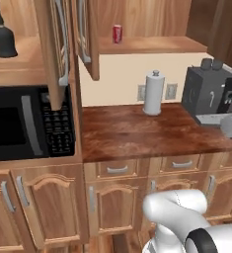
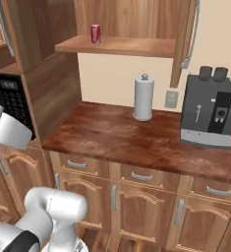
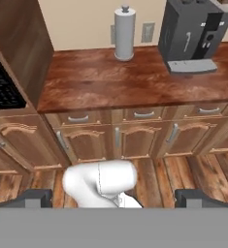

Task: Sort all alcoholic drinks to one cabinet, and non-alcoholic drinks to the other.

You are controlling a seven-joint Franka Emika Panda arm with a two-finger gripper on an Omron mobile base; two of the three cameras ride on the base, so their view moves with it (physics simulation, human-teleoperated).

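1. Left base view: no brand or writing can be read on anything; the small red soda can with a silver top [image 1: 117, 34] carries a pale mark too blurred to make out.
2. That can stands upright and alone on the bare wooden shelf [image 1: 152, 45] of the open upper cabinet on the right, near the shelf's left end.
3. A squat black round-bodied bottle with a thin neck [image 1: 3, 37] stands upright in the open upper cabinet on the left, above the black microwave oven with a dark keypad [image 1: 28, 123].
4. The two cabinets' wooden doors with curved metal handles [image 1: 60, 49] hang open between the bottle and the can.
5. On the dark reddish wood-grain bench [image 1: 137, 133] a white paper-towel roll on an upright holder [image 1: 154, 93] stands against the cream wall, just in front of two pale wall sockets [image 1: 171, 91].
6. To its right sits a dark grey coffee machine with a silver drip tray [image 1: 210, 94], apart from the roll.
7. Below the bench run brown wooden drawers and arched cabinet doors with metal handles [image 1: 117, 170], over a wood-plank floor.
8. Hand view: the two dark fingers [image 3: 201, 198] stand at the bottom corners, spread fully wide, with nothing between them; they point at the lower cabinets, well away from both drinks.
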